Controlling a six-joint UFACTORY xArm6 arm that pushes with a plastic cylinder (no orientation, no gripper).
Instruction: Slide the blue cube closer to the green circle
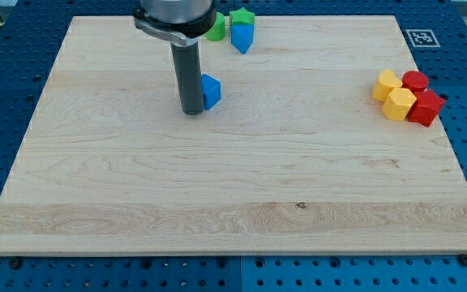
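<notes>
The blue cube [211,91] lies on the wooden board [233,178], left of centre near the view's top. My tip [193,112] stands right against the cube's left side, touching or almost touching it. The green circle [216,27] is at the board's top edge, partly hidden behind the arm. It lies above the blue cube, with a clear gap between them.
A green star-like block [242,17] and a second blue block [242,37] sit just right of the green circle. At the view's right stand two yellow blocks [387,84] [399,104] and two red blocks [416,80] [426,108]. A fiducial tag [420,37] marks the top right corner.
</notes>
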